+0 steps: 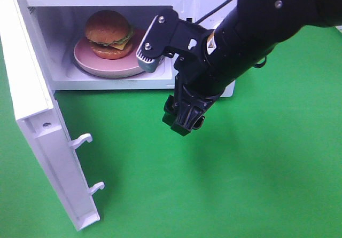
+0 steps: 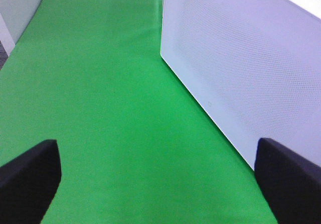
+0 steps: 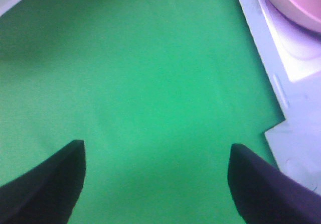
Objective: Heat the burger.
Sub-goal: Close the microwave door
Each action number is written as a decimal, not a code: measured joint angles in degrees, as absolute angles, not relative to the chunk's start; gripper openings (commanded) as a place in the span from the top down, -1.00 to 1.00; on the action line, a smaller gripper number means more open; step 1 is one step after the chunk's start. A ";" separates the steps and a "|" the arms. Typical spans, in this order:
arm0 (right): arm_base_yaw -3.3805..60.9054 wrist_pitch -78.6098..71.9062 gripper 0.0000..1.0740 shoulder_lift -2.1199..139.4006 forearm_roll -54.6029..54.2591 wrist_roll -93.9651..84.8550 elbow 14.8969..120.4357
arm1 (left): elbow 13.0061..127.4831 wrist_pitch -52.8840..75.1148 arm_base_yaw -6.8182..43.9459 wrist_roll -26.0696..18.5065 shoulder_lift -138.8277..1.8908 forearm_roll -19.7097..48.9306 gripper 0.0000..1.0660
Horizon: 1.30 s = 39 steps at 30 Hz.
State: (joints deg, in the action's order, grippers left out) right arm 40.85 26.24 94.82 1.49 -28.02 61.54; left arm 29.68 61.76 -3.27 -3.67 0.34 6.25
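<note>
White microwave, door wide open — pink plate inside, green cloth beneath

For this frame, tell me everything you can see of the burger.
The burger has a glossy golden-brown domed top bun, green lettuce, a yellow cheese slice with a corner hanging out, a dark patty and a bottom bun. It looks whole and sits upright toward the back of a round pink plate, the only thing touching it. Both are inside the white microwave, whose door stands open.
</note>
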 measured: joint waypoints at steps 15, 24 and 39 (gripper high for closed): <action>40.85 48.59 -0.42 82.91 1.49 -10.03 56.49 | 29.68 61.76 -3.27 -3.67 0.34 6.25 -0.83; 40.85 56.21 -0.42 75.17 1.49 -9.11 51.68 | 29.68 61.76 -3.27 -3.67 0.34 6.25 -0.83; 37.87 57.41 -0.42 54.72 1.32 -7.05 42.46 | 29.68 61.76 -3.27 -3.67 0.34 6.25 -0.83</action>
